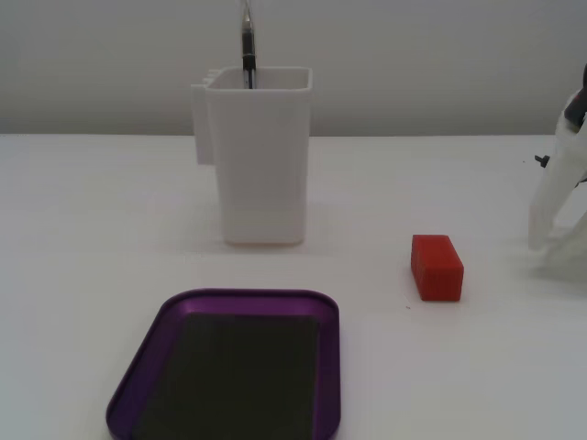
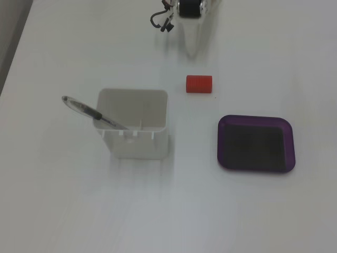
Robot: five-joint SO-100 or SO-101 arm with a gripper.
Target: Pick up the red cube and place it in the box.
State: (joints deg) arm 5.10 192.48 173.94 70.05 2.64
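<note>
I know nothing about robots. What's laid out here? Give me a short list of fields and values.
surface: white table
red block: lying on the table, apart from everything else
purple tray: empty, dark floor
white container: upright, holding a pen
robot arm: at the frame edge in both fixed views, touching nothing
gripper: open or shut cannot be told
task status: block not yet picked up

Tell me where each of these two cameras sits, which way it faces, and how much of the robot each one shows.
A fixed view: low at the table's edge, facing level across the purple tray, red cube and white container toward the wall; a white arm part shows at right.
Another fixed view: high up, looking down on the table; the arm's gripper shows at the top edge.
Shared: tray, cube, container, pen.
</note>
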